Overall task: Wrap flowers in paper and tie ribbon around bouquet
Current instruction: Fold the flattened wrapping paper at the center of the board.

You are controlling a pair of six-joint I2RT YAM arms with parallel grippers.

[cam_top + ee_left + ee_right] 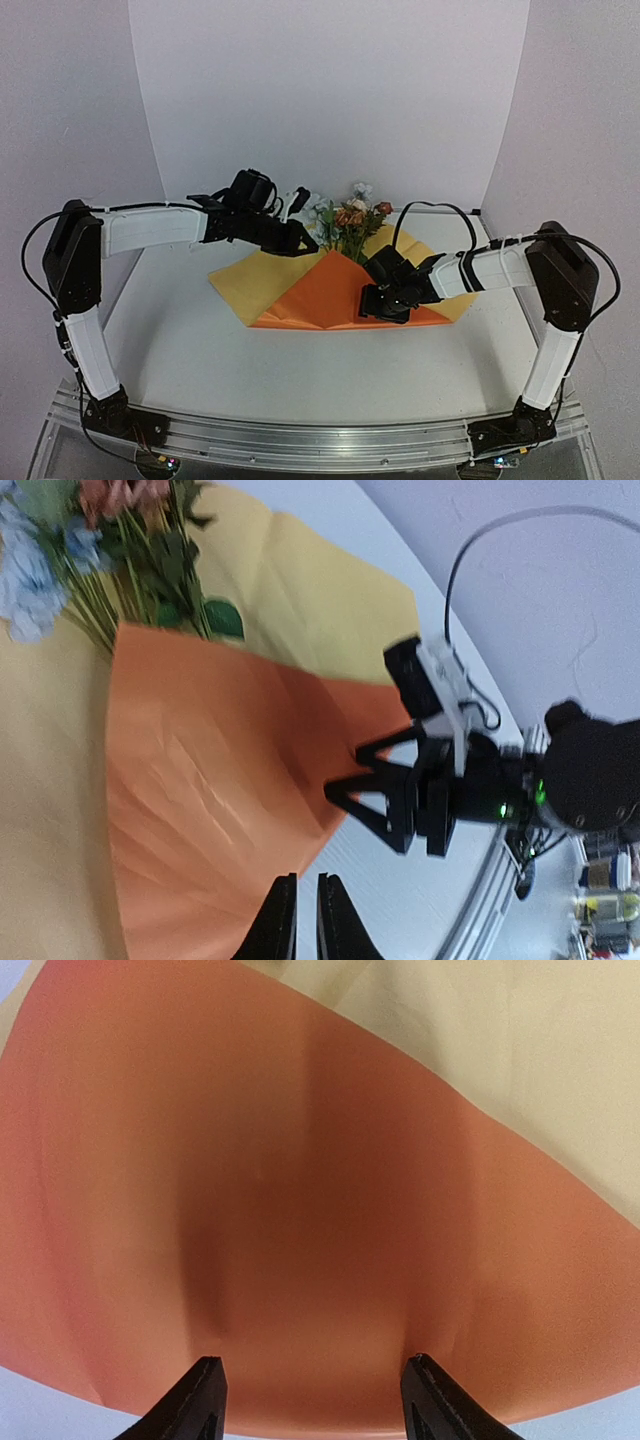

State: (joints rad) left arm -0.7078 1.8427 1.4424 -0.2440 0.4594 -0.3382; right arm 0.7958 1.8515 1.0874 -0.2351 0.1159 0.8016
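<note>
Top external view puts the flowers (352,222) at the far middle of the table (190,340), with pale blue, cream and orange-red heads pointing away from the arm bases. Their green stems run toward the near side. The paper (318,292) lies flat under them, yellow face up. One part is folded over the stems, so its orange face shows as a broad triangle with its tip just below the leaves. Yellow margins show to the left and right of that orange fold.

The left gripper (305,880) hangs beside the left slope of the fold, close to the flower heads. In the left wrist view its fingers stand nearly together with only a thin slit between them. Nothing shows in the slit, and the tips sit at the orange edge where it meets the white table.

The right gripper (310,1362) is over the right half of the orange fold with its fingers spread wide and nothing between them but the paper's face. Whether the tips press on the sheet cannot be told.
</note>
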